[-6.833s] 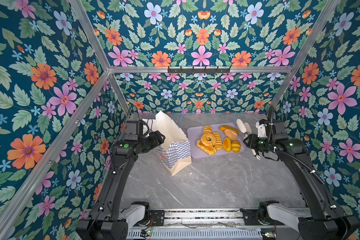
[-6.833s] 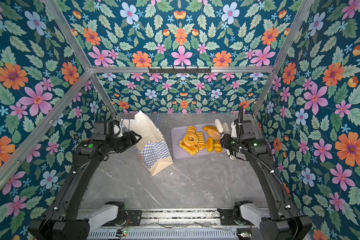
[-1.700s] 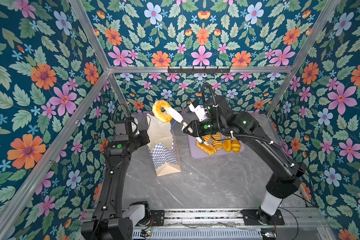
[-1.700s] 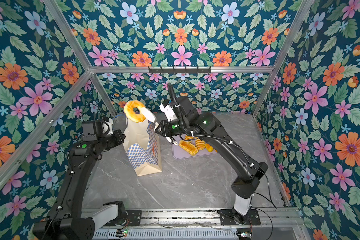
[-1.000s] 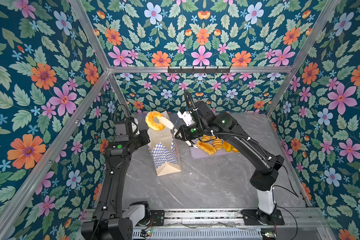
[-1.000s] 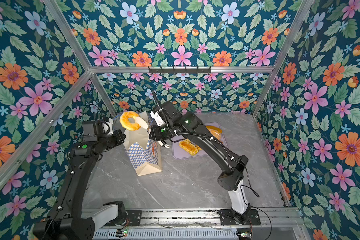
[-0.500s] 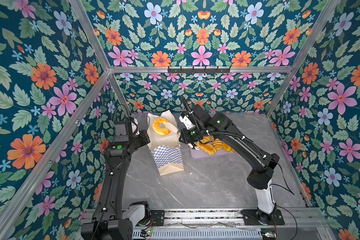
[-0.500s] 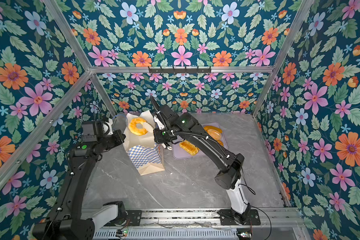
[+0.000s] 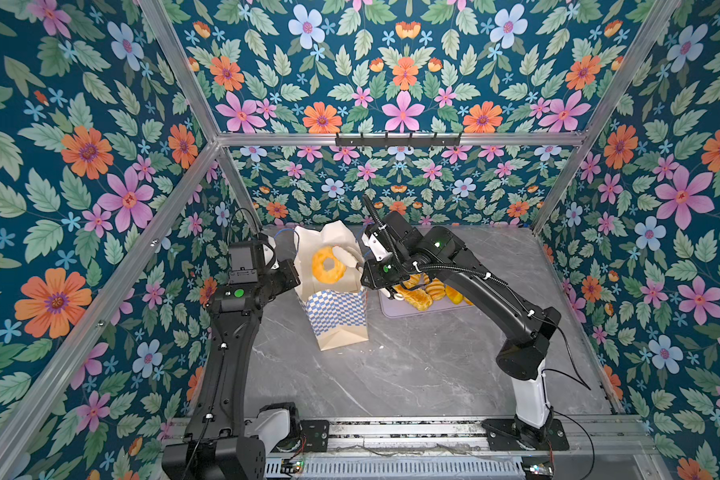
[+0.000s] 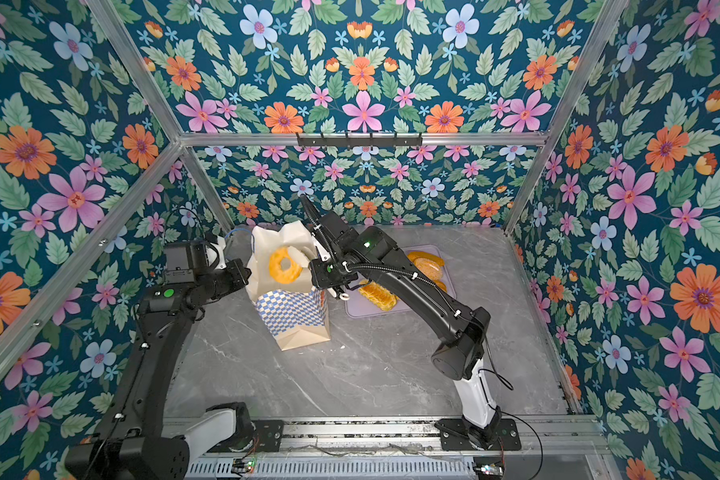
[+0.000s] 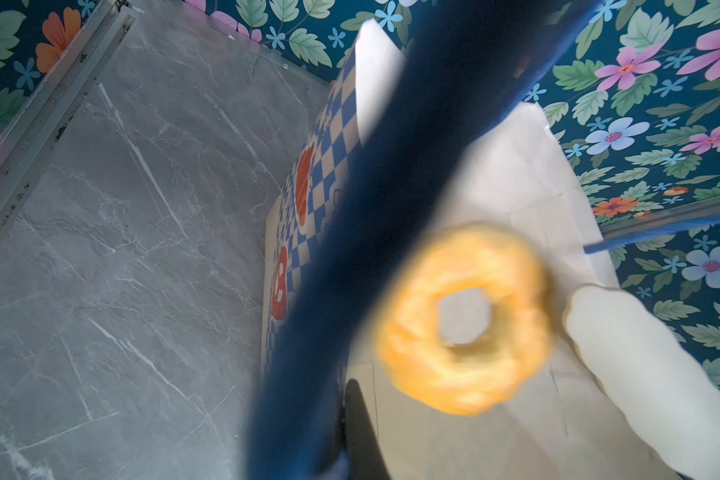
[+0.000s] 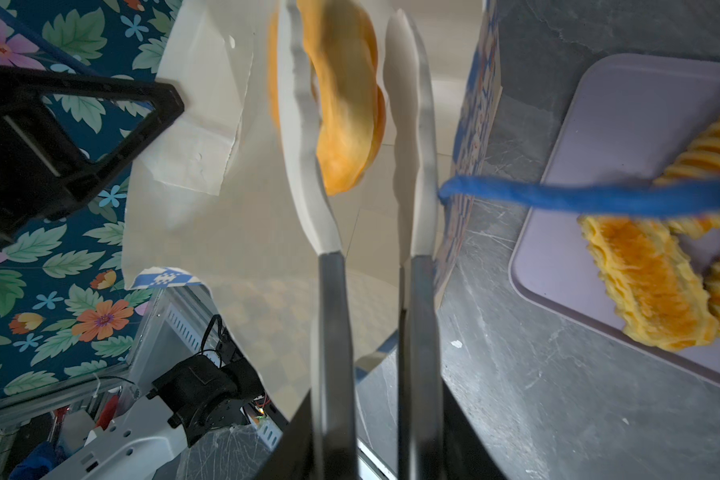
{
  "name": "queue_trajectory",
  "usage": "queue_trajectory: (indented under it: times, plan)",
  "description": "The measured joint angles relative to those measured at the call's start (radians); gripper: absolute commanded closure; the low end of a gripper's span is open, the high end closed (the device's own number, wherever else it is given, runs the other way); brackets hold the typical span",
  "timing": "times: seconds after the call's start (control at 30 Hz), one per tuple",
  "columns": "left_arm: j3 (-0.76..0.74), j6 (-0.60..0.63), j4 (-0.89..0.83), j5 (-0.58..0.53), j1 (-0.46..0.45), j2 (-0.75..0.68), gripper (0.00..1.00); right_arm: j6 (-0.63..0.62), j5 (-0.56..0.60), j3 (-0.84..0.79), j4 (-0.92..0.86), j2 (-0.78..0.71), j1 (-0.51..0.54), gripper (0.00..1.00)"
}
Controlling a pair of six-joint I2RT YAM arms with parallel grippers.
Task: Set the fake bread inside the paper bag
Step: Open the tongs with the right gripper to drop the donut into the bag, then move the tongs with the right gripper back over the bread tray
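**Top views.** We see the paper bag (image 9: 337, 318) standing on the grey table (image 9: 412, 374) a little left of centre, its mouth spread wide. The doughnut (image 9: 329, 264) sits in that mouth on edge. Its hole is turned up towards the camera, and the bag's pale inner wall lies behind it.

**Right arm.** The right gripper (image 12: 343, 25) reaches into the mouth from the right side of the bag. In the right wrist view its two white fingers (image 12: 308, 166) stand a little apart. The doughnut, blurred, lies between them and partly behind one of them. We cannot tell whether they grip it. In the left wrist view one white finger shows at the lower right of the frame, just beside the doughnut's rim.

**Left arm.** The left gripper (image 9: 292, 274) meets the bag's left rim, and its jaws are closed. We cannot tell whether they close on the paper or on the blue cord (image 12: 599, 197). A dark blue blur crosses the left wrist view from upper right to bottom centre and hides the contact.

**Tray.** Just to the right of the bag lies the lilac tray (image 10: 356, 309). It carries the other pastries (image 10: 377, 295), with ridged long rolls at its lower left and rounder buns at its upper right.
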Motion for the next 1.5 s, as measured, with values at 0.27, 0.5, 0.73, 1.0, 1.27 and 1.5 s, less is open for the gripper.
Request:
queue_trajectory:
  times: [0.27, 0.5, 0.73, 1.0, 1.27, 1.5]
  plan:
    - [0.004, 0.000, 0.000, 0.000, 0.000, 0.000, 0.99, 0.000, -0.019, -0.001, 0.003, -0.011, -0.001, 0.58]
    - [0.009, 0.000, -0.005, 0.000, 0.000, 0.002, 0.99, 0.001, -0.037, 0.003, 0.017, -0.018, 0.000, 0.59]
    - [0.016, 0.000, -0.011, 0.003, 0.000, 0.008, 0.99, 0.002, -0.052, 0.011, 0.030, -0.060, 0.000, 0.62]
    - [0.017, 0.000, -0.011, 0.004, 0.000, 0.010, 0.99, 0.000, -0.059, 0.011, 0.055, -0.106, 0.000, 0.63]
    - [0.019, 0.000, -0.011, 0.005, 0.000, 0.014, 0.99, -0.010, -0.038, 0.011, 0.060, -0.155, -0.005, 0.63]
    - [0.019, 0.000, -0.011, 0.008, 0.000, 0.015, 0.99, -0.028, 0.002, -0.034, 0.060, -0.224, -0.034, 0.63]
